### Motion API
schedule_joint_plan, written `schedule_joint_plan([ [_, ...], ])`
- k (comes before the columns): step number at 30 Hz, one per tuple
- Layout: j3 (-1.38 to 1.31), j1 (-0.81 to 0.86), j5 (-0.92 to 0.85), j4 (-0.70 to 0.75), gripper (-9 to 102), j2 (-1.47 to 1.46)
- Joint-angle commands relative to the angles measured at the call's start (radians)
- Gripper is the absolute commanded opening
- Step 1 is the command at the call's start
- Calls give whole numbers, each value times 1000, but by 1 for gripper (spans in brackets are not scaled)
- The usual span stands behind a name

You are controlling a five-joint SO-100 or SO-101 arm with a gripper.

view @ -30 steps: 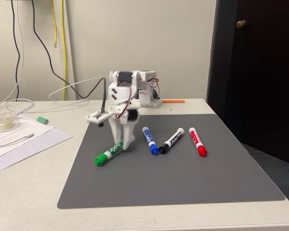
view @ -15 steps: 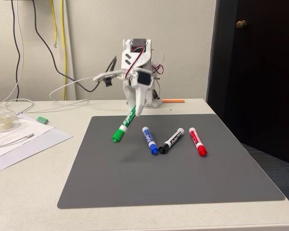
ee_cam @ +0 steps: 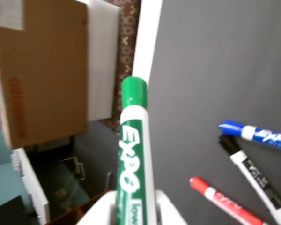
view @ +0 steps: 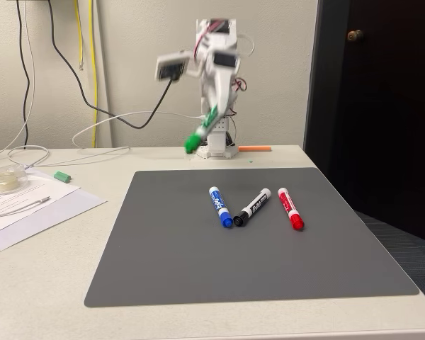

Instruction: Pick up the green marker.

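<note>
in the fixed view we see the gripper (view: pixel 211 117) raised high above the far edge of the grey mat (view: pixel 163 248), its jaws clamped on the green marker (view: pixel 201 131). the marker hangs clear of the mat, tilted, with its green cap pointing down and to the left. the arm appears motion-blurred, so we cannot resolve finer finger detail there.

in the wrist view we see the green marker (ee_cam: pixel 132 154) rising from between the two white fingers (ee_cam: pixel 171 211) at the bottom edge, cap uppermost, label lettering legible.

on the mat, near its middle, lie three markers side by side: the blue marker (view: pixel 220 206) leftmost, the black marker (view: pixel 252 207) next, the red marker (view: pixel 290 208) rightmost. left of the mat, on the table (view: pixel 42 262), we see papers (view: pixel 28 205) and a small green piece (view: pixel 62 176).
</note>
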Motion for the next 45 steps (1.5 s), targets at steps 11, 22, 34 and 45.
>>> schedule_joint_plan([
  [11, 545, -28, 43, 0, 3, 584],
  [22, 1108, -38, 66, -138, 3, 1031],
  [34, 2037, -28, 37, -620, 3, 1615],
  [45, 2319, 37, 54, -779, 3, 1825],
])
